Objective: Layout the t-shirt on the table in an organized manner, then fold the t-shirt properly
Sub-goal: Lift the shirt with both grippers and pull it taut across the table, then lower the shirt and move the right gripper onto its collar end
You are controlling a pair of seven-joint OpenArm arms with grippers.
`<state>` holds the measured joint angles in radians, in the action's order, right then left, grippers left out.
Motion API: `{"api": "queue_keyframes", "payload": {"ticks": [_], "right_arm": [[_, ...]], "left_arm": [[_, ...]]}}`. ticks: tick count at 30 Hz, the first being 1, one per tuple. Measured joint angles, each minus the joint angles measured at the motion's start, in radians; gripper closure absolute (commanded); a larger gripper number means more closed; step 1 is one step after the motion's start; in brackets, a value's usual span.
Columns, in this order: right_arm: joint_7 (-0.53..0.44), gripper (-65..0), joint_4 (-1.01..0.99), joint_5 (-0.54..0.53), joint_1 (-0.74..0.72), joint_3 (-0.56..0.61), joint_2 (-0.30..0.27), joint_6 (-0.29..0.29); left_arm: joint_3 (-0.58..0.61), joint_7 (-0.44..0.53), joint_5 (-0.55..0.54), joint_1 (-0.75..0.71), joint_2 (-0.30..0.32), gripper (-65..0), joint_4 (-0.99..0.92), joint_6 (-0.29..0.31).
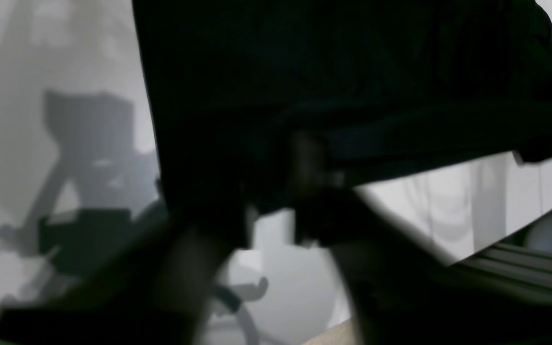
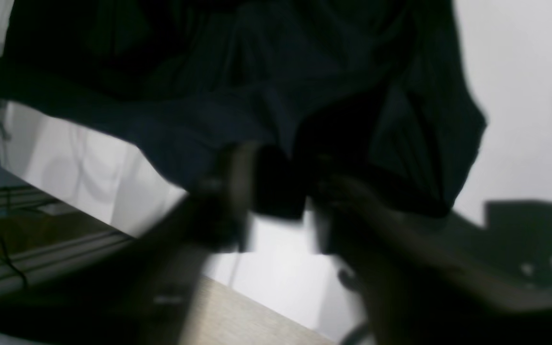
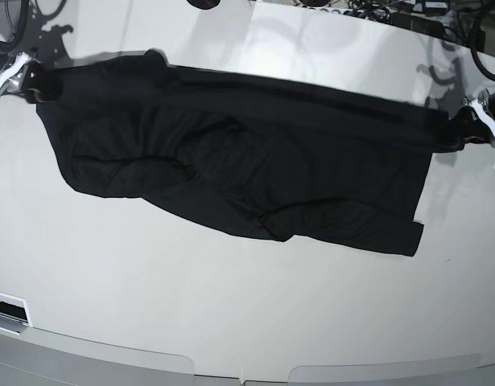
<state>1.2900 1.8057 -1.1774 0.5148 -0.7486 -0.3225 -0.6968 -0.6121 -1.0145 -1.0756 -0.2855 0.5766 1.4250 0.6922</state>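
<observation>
I'm in the laying-out step: the t-shirt [image 3: 247,173] is stretched wide across the table [image 3: 231,322] between my left gripper [image 3: 472,121] and right gripper [image 3: 26,80], one at each end. Both pincers are blurred against black cloth — I cannot tell whether they clench it or have let go. Next, I judge, comes smoothing the rumpled middle before any fold.

blur: both wrist views smeared | t-shirt [image 1: 352,72] cut by frame edges | left hand [image 1: 271,225] grip unclear
</observation>
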Motion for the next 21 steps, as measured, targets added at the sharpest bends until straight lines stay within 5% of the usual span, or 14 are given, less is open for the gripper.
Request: {"api": "queue_keyframes", "payload": {"ticks": [2,13,17,21], "right_arm": [[0.001,-39.0,0.000,-0.008,0.001,0.000,-0.016,0.000],[0.001,-39.0,0.000,-0.092,-0.123,0.007,-0.040,0.000],[0.003,-39.0,0.000,-0.085,-0.174,0.140,-0.040,0.001],[-0.049,-39.0,0.000,0.068,-0.245,0.337,-0.040,0.000]], "left_arm": [[0.000,0.003,-0.002,0.001,0.006,-33.0,0.000,0.000],[0.000,0.008,0.000,0.095,0.005,-32.9,0.000,0.000],[0.000,0.005,0.011,0.122,-0.004,-32.9,0.000,0.000],[0.000,0.013,0.026,0.137,-0.021,-32.9,0.000,0.000]]}}
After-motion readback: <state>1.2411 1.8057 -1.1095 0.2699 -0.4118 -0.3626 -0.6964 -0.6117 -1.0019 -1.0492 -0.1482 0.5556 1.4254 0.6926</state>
